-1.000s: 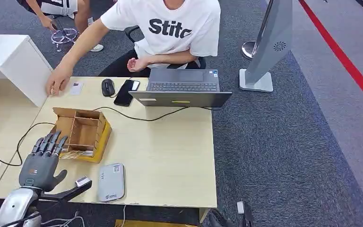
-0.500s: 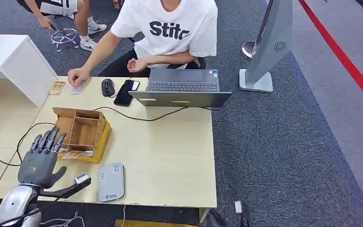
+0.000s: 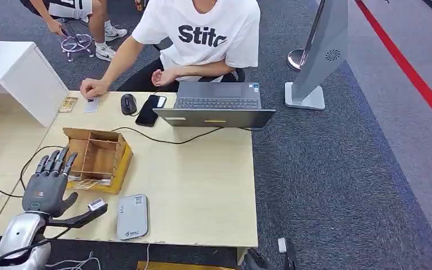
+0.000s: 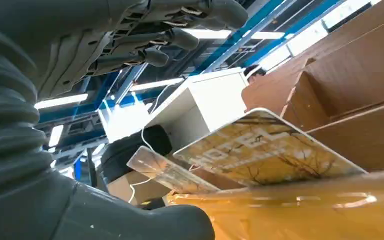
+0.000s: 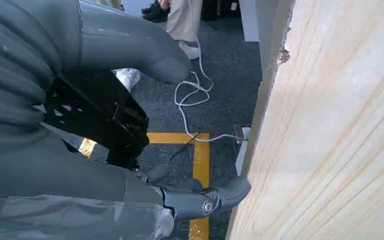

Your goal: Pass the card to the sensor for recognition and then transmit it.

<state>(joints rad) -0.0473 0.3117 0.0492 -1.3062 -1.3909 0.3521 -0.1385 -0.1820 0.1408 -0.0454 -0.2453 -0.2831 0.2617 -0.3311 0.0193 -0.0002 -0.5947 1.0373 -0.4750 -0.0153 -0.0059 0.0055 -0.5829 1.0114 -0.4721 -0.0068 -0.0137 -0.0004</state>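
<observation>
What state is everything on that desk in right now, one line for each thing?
Left robot hand: open, beside the box, holding nothing.
Wooden box: open-topped, cards lying at its front.
Card reader: flat, nothing on it.
Laptop: lid open.
Phone: screen dark.
Right robot hand: empty, below the desk edge.

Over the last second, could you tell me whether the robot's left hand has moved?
Yes. The left hand has crept slightly forward, its fingertips now further alongside the wooden card box; the card reader stays put.
</observation>
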